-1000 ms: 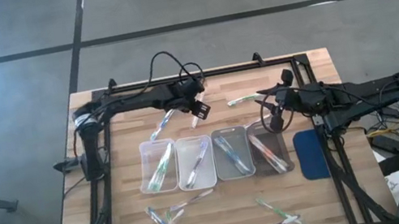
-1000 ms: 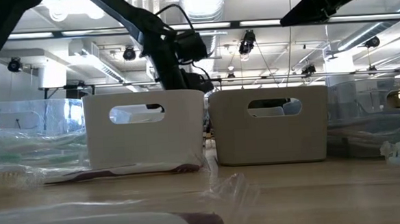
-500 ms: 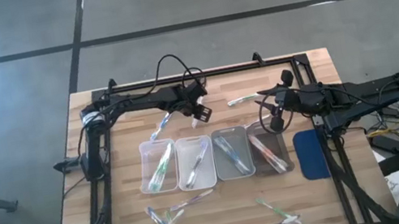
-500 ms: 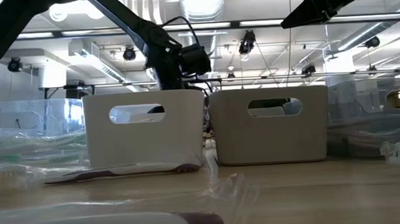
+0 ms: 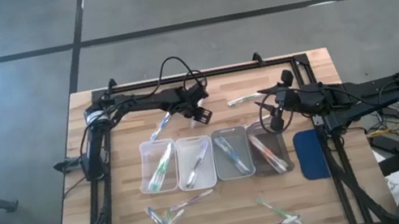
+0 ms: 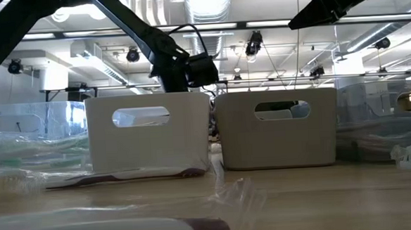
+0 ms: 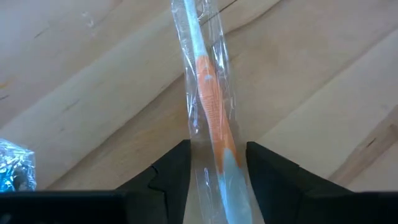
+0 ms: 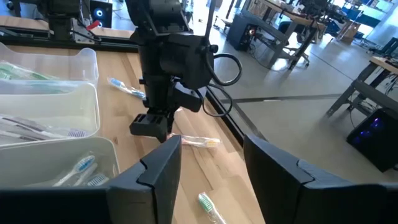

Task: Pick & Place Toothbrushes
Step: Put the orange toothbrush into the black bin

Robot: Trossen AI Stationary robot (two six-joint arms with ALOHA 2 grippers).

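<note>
My left pincer [image 7: 217,168] stood open astride a wrapped orange toothbrush [image 7: 210,99] flat on the counter [image 7: 323,93], at 12 o'clock of the trays [image 5: 212,157]. Best: descend square, close mid-handle. Right pincer [image 5: 274,121] idled open at 3 o'clock.

Four trays [image 5: 158,167] sit in a row mid-table [image 5: 315,67], toothbrushes [image 5: 229,153] inside each. Loose toothbrushes lie in front of the row, others behind it. Left gripper [image 5: 202,116] is behind the second tray, right gripper [image 5: 274,122] over the rightmost tray's back end. A pad [image 5: 311,154] lies right of the row.
</note>
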